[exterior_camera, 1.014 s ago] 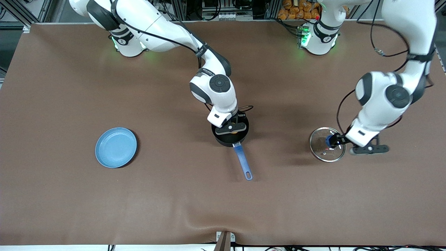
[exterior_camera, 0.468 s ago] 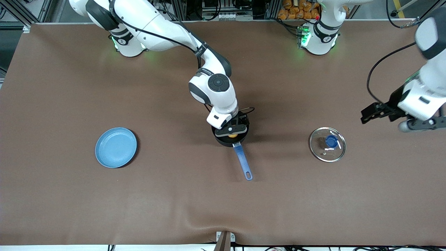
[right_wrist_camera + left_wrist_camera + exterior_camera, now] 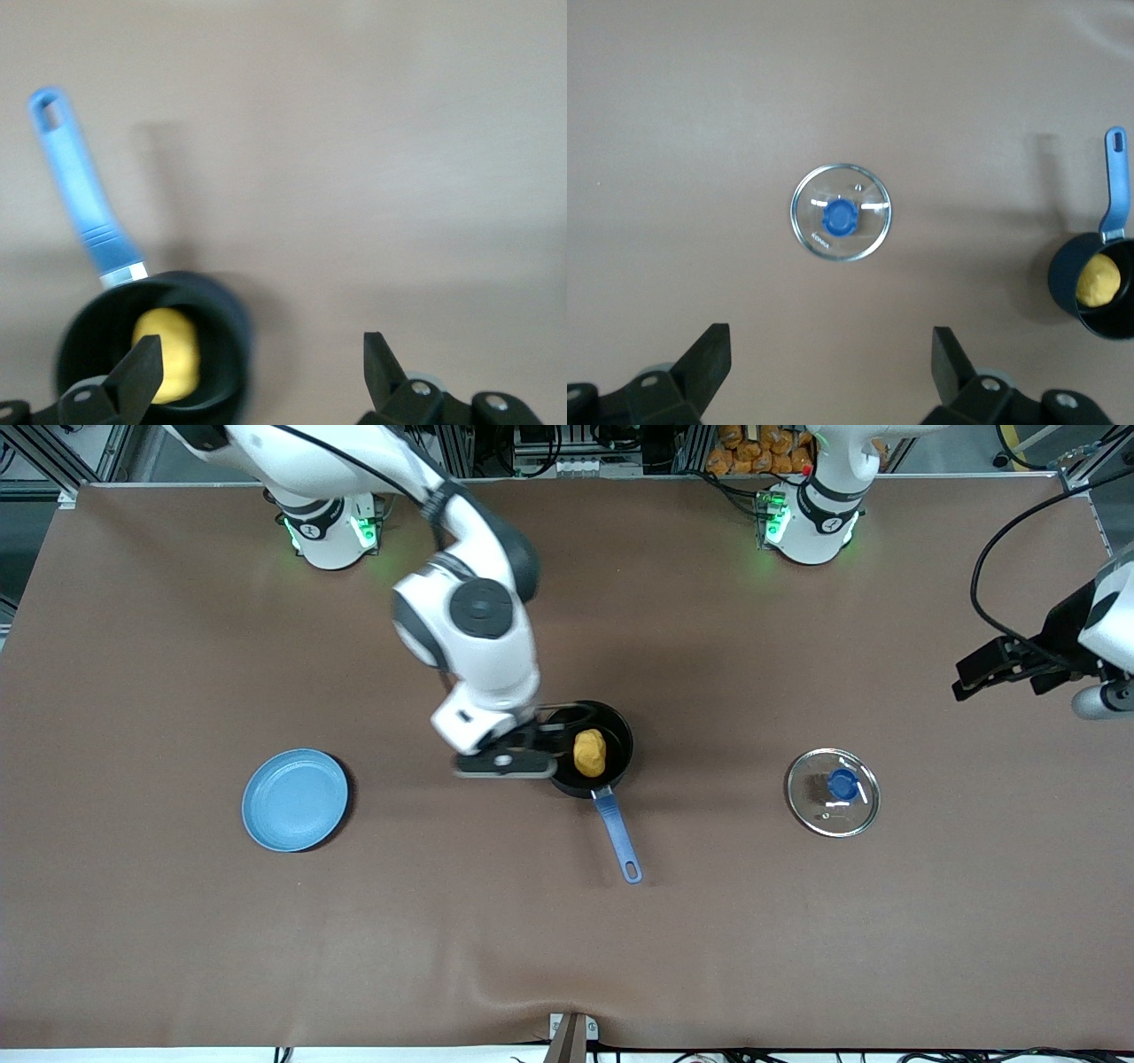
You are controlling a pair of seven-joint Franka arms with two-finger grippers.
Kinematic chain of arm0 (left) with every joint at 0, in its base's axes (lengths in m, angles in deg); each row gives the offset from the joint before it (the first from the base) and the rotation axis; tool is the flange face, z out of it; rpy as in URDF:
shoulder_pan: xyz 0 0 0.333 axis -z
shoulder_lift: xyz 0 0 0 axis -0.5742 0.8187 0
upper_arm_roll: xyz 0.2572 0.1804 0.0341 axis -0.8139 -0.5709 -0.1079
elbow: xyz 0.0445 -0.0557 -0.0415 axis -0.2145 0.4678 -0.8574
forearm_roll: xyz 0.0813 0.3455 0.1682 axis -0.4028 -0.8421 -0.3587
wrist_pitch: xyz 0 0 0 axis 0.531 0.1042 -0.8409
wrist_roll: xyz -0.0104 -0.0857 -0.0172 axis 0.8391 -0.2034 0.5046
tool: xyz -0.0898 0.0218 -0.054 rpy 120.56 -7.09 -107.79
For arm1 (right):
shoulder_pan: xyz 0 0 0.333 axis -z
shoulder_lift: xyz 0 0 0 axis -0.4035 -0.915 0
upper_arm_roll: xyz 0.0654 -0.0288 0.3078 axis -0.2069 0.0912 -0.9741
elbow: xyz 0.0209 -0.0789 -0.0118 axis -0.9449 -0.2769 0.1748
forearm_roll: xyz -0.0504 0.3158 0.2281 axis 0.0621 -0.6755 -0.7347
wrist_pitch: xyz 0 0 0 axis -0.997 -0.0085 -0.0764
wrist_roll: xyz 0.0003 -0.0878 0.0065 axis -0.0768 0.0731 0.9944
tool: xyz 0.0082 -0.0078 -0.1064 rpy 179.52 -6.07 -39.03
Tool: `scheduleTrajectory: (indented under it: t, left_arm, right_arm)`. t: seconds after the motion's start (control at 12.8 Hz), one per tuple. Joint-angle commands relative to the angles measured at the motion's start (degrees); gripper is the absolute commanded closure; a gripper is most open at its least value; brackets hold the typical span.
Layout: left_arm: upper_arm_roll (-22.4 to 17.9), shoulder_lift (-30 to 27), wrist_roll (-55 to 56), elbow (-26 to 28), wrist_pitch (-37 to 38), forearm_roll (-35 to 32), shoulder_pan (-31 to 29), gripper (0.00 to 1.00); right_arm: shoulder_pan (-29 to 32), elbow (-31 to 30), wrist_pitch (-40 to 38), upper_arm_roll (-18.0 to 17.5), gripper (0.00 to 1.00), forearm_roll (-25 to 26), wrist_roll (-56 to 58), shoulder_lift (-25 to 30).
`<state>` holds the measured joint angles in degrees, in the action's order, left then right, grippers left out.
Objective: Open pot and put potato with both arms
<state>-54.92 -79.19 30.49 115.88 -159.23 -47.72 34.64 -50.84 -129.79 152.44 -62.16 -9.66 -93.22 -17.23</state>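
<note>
**A:** Where do we have the right hand (image 3: 542,731)?

**B:** Up over the desk (image 3: 177,912), at the rim of the pot (image 3: 592,760) on the side toward the right arm's end. Its fingers are spread apart with nothing between them; in the right wrist view the fingertips (image 3: 142,367) frame only the pot and bare desk.

**A:** And the potato (image 3: 589,752)?

**B:** Inside the pot, lying on its floor, just off the hand toward the left arm's end. Its long axis runs roughly along the line from the bases to the front camera. The pot's blue handle (image 3: 617,834) points toward that camera too.

**A:** So which of our arms is nearer to it?

**B:** The right, by far. The left hand (image 3: 985,664) is up over the left arm's end of the desk, well apart from the pot, fingers wide and empty.

**A:** The lid (image 3: 833,792)?

**B:** Flat on the desk, knob up, between the pot and the left hand; the left wrist camera looks straight down on it.

**A:** Poses, then?

**B:** The right arm reaches out from its base with the wrist bent down beside the pot. We judge both steps done, with only pulling clear left.
</note>
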Motion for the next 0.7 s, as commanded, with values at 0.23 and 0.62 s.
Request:
scheduleTrajectory:
  t: [0.23, 0.62]
  left_arm:
    - [0.3, -0.5, -0.7, -2.2, 4.1, 0.9, -0.6, 0.0]
    - [0.1, -2.2, -0.8, -2.1, 4.1, 0.8, -0.6, 0.0]
  right_arm:
    - [17.5, -2.1, -8.9, -0.8, 0.0, 0.6, 28.0, 8.7]
    - [29.8, -2.7, -18.3, -0.9, 0.0, -9.8, 40.8, 14.6]
